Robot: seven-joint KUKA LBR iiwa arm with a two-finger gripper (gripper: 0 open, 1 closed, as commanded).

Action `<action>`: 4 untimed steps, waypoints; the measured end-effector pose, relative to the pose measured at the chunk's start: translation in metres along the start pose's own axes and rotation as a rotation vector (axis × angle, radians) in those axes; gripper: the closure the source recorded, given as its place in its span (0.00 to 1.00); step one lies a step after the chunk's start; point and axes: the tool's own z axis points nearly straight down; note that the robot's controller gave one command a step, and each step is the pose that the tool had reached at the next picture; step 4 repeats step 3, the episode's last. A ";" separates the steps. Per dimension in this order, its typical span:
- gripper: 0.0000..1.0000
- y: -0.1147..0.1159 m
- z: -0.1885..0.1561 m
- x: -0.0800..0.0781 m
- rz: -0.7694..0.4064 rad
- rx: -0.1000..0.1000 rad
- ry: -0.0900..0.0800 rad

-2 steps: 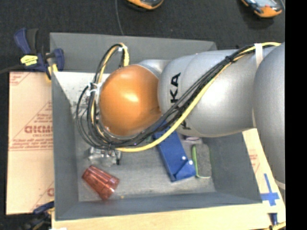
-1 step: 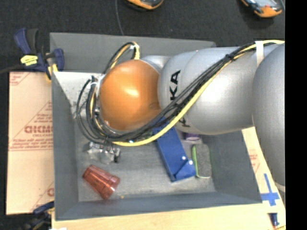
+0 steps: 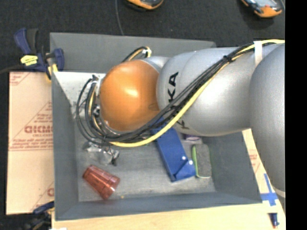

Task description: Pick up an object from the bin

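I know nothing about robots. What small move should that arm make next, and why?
Probably a short slide of the hand toward the picture's lower left corner of the bin, then down. The red plastic cup lies on its side just beyond the hand, alone on the floor, so it looks the easiest catch. The blue box and grey sponge lie farther right.

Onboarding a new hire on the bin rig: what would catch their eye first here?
The orange wrist cover and fat silver arm dominate, spanning the bin from the right. Under the cover, the pincer sits at the bin's left, close to a red ribbed cylinder lying on the floor; a blue flat piece and a grey-green sponge lie toward the right.
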 end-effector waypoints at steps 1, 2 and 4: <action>1.00 -0.010 0.006 0.032 -0.113 0.001 -0.002; 1.00 0.014 0.039 0.027 -0.234 0.002 -0.005; 1.00 0.025 0.039 0.026 -0.461 0.005 -0.005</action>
